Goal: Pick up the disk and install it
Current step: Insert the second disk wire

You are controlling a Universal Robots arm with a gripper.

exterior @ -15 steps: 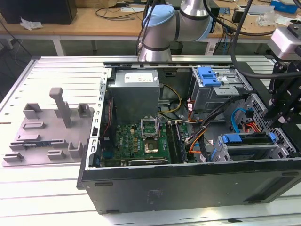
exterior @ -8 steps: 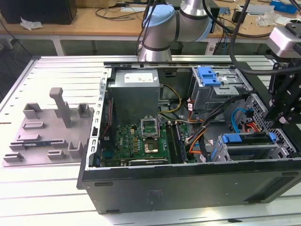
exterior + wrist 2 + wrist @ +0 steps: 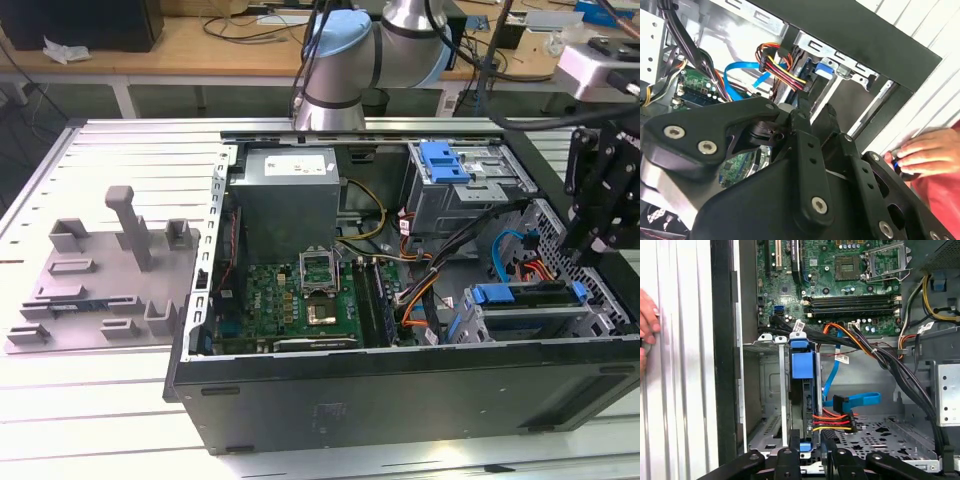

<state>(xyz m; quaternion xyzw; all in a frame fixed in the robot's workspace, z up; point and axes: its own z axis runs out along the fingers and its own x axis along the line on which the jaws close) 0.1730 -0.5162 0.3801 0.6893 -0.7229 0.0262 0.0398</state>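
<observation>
**Open tower, disk seated in lower bay**

Nearest in the first wrist view we list the black gripper (image 3: 812, 460), its fingers drawn close together on nothing, just off the end of the disk (image 3: 802, 385). The disk stands edgewise in its blue carrier inside the grey drive cage (image 3: 771, 385). Beside it we note a blue data cable (image 3: 855, 400) and a multicoloured power lead (image 3: 832, 421). Beyond lies the green motherboard (image 3: 840, 285). A person's hand (image 3: 647, 320) rests on the slatted table (image 3: 680, 390).
</observation>
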